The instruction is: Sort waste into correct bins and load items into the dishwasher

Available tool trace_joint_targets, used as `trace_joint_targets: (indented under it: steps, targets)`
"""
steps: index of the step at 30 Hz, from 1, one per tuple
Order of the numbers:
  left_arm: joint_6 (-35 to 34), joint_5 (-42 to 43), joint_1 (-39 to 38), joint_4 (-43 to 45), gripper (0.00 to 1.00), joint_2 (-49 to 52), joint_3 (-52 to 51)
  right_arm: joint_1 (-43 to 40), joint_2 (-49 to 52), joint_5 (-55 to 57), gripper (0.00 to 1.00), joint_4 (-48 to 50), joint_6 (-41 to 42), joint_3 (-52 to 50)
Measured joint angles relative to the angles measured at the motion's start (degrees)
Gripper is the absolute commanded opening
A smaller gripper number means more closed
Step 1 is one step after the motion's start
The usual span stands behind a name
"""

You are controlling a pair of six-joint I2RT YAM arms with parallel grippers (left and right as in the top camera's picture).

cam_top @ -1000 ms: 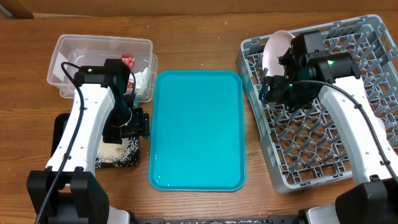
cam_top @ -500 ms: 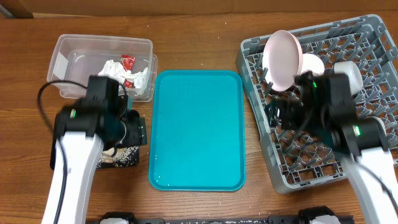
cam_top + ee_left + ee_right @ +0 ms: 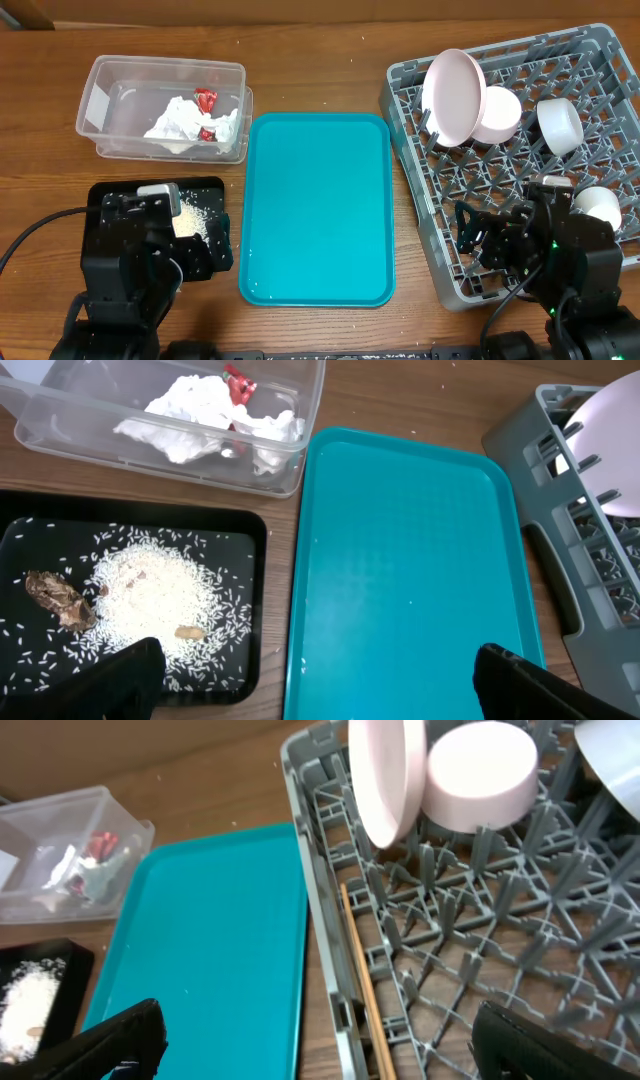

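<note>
The clear tub (image 3: pixel 110 110) at the back left holds the crumpled white napkin (image 3: pixel 185 125) and the red wrapper (image 3: pixel 205 100). The black tray (image 3: pixel 195 190) holds rice (image 3: pixel 150 595) and the brown scrap (image 3: pixel 60 600). The grey dish rack (image 3: pixel 500 190) holds the plate (image 3: pixel 455 95) upright, two bowls (image 3: pixel 497 112) (image 3: pixel 560 125) and a cup (image 3: pixel 598 205). My left gripper (image 3: pixel 320 700) is open and empty above the gap between the black tray and the teal tray. My right gripper (image 3: pixel 320 1060) is open and empty over the rack's front left part.
The large teal tray (image 3: pixel 318 205) lies between the black tray and the rack. A thin wooden stick (image 3: pixel 365 990) lies along the rack's left side. Both arms are raised near the table's front edge (image 3: pixel 130 280) (image 3: pixel 560 260).
Both arms have pulled back toward the front edge. The right arm has left the plate, which now stands in the rack. The left arm has come off the tub but is still over the black tray.
</note>
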Motion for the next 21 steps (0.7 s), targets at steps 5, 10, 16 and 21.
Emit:
trace_joint_targets:
  steps: [5, 10, 16, 21]
  targets:
    - [0.0, 0.0, 0.0, 0.0, 1.0, 0.11, -0.07, -0.02, 0.0, 0.15, 1.0, -0.87, 0.17, -0.02]
    - [0.0, 0.0, 0.0, 0.0, 1.0, 0.11, -0.07, 0.0, 0.0, 0.2, 1.0, -0.92, 0.17, -0.02]
    - [0.0, 0.0, 0.0, 0.0, 1.0, 0.11, -0.07, -0.02, 0.0, 0.2, 1.0, -0.92, 0.17, -0.02]
    - [0.0, 0.0, 0.0, 0.0, 1.0, 0.11, -0.07, 0.0, 0.0, 0.15, 1.0, -0.94, 0.2, -0.02]
